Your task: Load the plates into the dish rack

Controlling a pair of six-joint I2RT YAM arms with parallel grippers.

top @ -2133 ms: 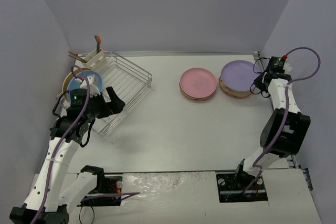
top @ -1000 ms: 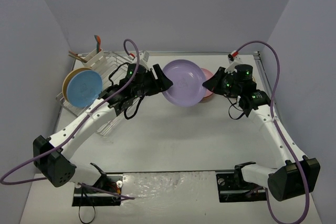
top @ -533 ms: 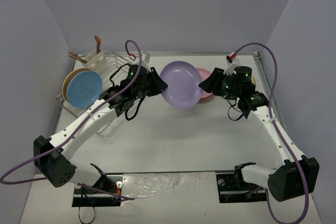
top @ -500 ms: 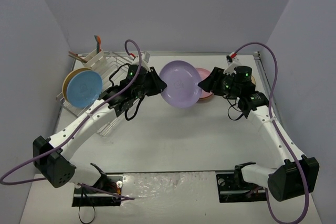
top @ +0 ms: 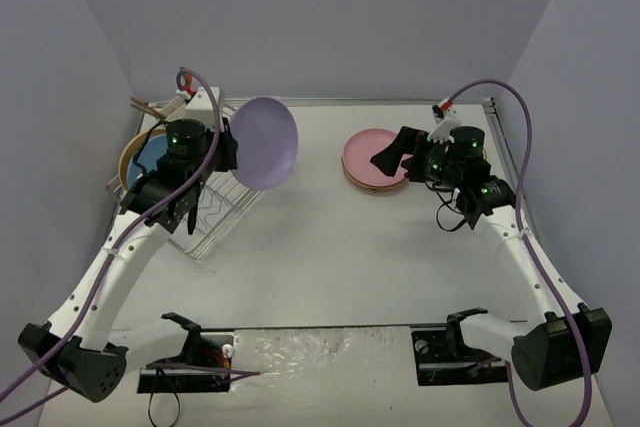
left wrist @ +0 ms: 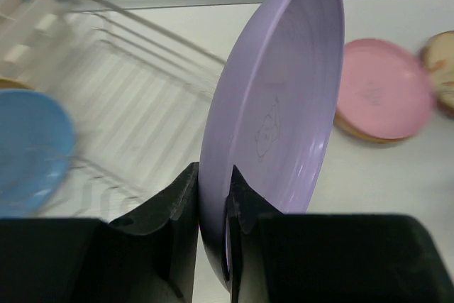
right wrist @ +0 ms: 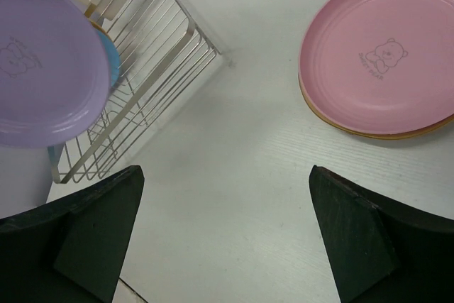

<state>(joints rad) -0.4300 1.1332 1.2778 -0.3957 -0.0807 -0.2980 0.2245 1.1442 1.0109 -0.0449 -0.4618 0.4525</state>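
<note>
My left gripper (top: pixel 230 150) is shut on the rim of a purple plate (top: pixel 265 142), which it holds on edge in the air over the right side of the dish rack (top: pixel 232 179). The left wrist view shows both fingers pinching the purple plate (left wrist: pixel 277 104) at its lower rim. A blue plate (top: pixel 148 154) stands in the rack's left end. A pink plate (top: pixel 374 156) lies on top of a tan one on the table. My right gripper (top: pixel 392 156) hovers over the pink plate (right wrist: pixel 383 47), open wide and holding nothing.
A white utensil caddy (top: pixel 178 103) with sticks in it hangs on the rack's far corner. Another cream plate (left wrist: pixel 443 69) shows at the right edge of the left wrist view. Grey walls close the table on three sides.
The right gripper opened and let go of the purple plate. The left gripper shut on it and carried it left, from the middle of the table to the rack.
</note>
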